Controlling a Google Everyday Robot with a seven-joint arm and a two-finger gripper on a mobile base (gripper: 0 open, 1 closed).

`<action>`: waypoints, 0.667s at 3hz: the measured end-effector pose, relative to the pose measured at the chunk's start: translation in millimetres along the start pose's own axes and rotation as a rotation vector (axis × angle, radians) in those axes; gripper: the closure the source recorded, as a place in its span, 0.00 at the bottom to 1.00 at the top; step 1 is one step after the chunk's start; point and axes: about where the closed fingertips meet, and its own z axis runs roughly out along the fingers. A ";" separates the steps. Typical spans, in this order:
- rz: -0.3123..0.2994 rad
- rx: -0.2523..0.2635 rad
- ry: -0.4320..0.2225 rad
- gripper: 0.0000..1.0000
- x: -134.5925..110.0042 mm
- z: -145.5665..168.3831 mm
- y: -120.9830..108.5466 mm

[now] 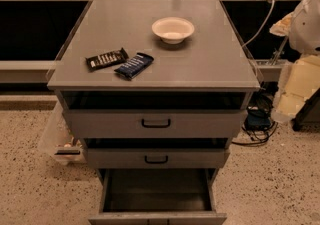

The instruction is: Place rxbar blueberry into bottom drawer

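The rxbar blueberry (pixel 134 65), in a dark blue wrapper with white lettering, lies flat on the grey cabinet top (pixel 210 64), left of centre near the front edge. The bottom drawer (pixel 157 190) is pulled out at the foot of the cabinet and its dark interior looks empty. My gripper is open and in view. White and cream parts of my arm (pixel 303 49) show at the right edge, beside the cabinet and well away from the bar.
A black-brown wrapped bar (pixel 106 59) lies just left of the blue one. A white bowl (pixel 173 29) sits at the top's centre back. Two upper drawers with black handles (pixel 155 123) stand slightly open. Cables (pixel 257 124) lie on the floor at right.
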 end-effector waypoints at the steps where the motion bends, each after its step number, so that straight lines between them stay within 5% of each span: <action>1: 0.000 0.000 0.000 0.00 0.0 0.0 0.0; 2: -0.035 -0.014 -0.059 0.00 -21.6 11.9 -14.3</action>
